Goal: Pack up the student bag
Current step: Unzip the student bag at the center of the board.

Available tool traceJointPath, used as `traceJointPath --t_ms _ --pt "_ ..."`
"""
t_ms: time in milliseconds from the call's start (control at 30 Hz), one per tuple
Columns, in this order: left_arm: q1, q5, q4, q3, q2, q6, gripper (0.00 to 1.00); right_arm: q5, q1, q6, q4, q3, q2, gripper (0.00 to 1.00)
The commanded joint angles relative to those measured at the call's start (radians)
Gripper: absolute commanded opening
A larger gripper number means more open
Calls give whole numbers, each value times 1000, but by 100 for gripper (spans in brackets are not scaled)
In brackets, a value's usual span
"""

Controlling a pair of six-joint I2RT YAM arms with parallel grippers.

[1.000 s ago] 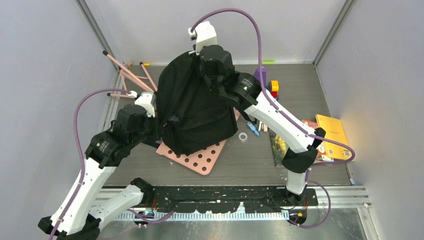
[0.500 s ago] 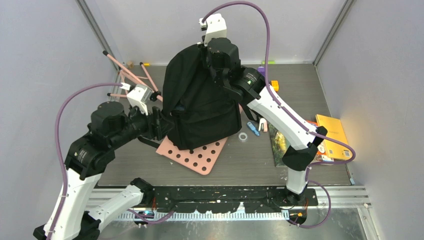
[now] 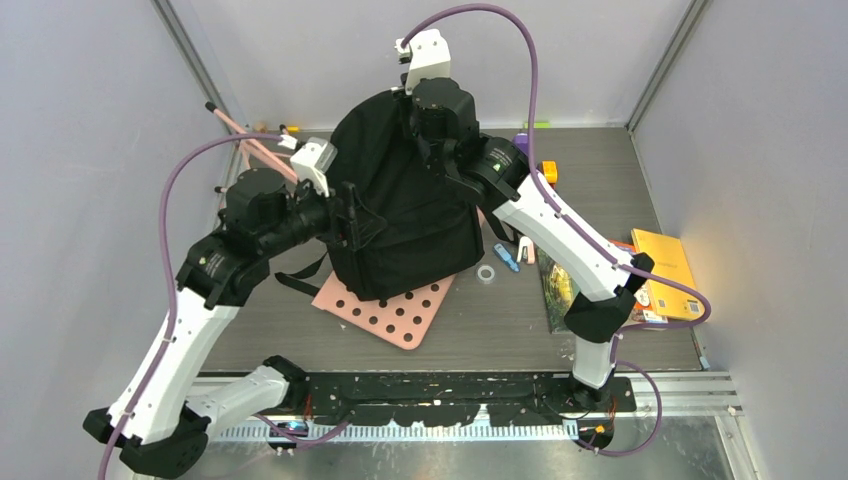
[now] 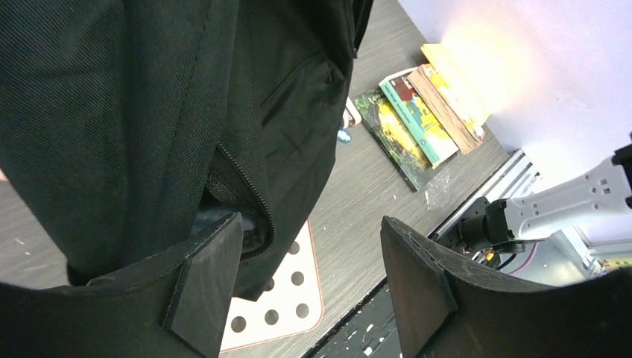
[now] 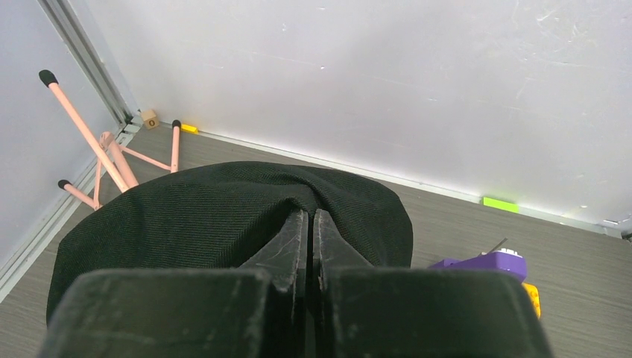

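Note:
The student bag, a large black backpack, stands upright on the pink perforated board. My right gripper is at the bag's top, shut, pinching the black fabric at its fingertips. My left gripper hangs open against the bag's left side. In the left wrist view its fingers stand wide apart; the left finger lies by the bag's zipper and a gap in the fabric. Nothing is between the fingers.
Books lie at the right. A small tape ring and small items sit beside the bag. A purple object and yellow block stand behind. A pink-legged stand lies at the back left.
My left gripper has opened, and its arm has risen and swung right to the bag's side. The right gripper has kept hold of the bag's top.

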Motion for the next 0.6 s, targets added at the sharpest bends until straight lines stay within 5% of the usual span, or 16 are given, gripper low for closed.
traceJointPath --t_ms 0,200,567 --pt "3 2 106 -38 3 -43 71 15 -2 19 75 29 -50 0" --pt "3 -77 87 -64 25 -35 71 9 -2 20 73 33 -47 0" --pt "-46 -33 381 -193 37 145 70 2 -2 18 63 59 -24 0"
